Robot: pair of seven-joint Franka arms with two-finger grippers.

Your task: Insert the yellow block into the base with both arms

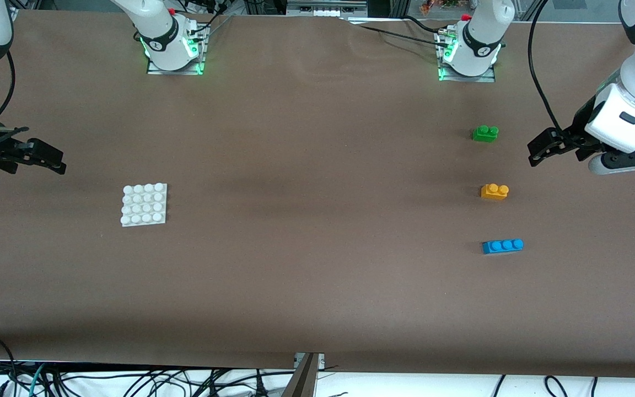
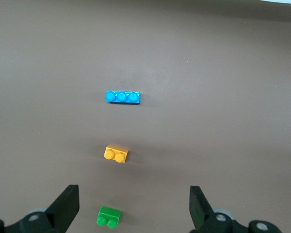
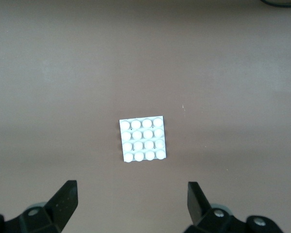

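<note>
Three bricks line the table's (image 1: 317, 275) left-arm end, the yellow block (image 1: 494, 191) middle, the base (image 1: 144, 204) lying well apart at nine o'clock

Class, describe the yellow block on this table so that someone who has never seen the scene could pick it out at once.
On the brown table, look toward the left arm's end, where three small bricks lie in a row. The yellow block is the middle one, nearer to the front camera than the green brick and farther than the blue brick. It alone is orange-yellow, with two studs.
</note>
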